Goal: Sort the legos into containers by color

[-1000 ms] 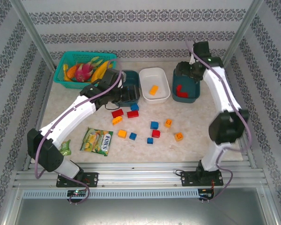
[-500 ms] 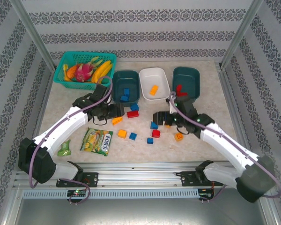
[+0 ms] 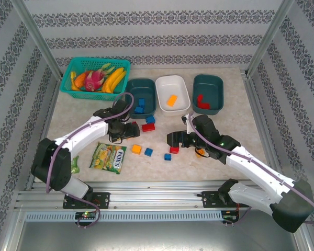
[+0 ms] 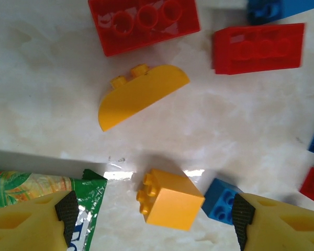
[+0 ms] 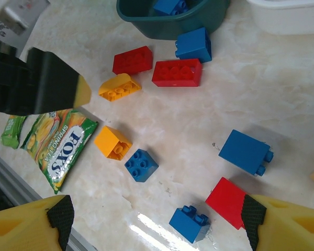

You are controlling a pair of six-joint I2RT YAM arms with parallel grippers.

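On my left, the left gripper point(image 4: 156, 214) hangs low over the table point(image 3: 230, 125), jaws spread wide and empty. An orange-yellow cube point(image 4: 170, 201), its studs turned sideways, lies between the fingers point(image 4: 68, 209) and touches neither. Just past it sit a half-round orange brick point(image 4: 138, 99) with two studs and two flat red bricks point(image 4: 259, 47). The candy packet point(image 4: 42, 193) lies by the left finger.

From the top view, the containers stand in a row at the back. The left teal tub point(image 3: 132, 86) holds blue bricks point(image 3: 140, 106). The white tub point(image 3: 184, 104) holds one orange brick point(image 3: 171, 100). The right teal tub point(image 3: 218, 86) holds a red brick point(image 3: 201, 102).

The loose legos point(image 5: 141, 164) are glossy, chunky and scattered on the marble-patterned top between the arms.

On my right, the right gripper point(image 5: 157, 219) also stands wide and carries nothing. A small blue brick point(image 5: 188, 222) and a red block point(image 5: 227, 201) lie between its fingertips point(image 5: 254, 219), and a larger blue block point(image 5: 246, 151) lies beyond them.
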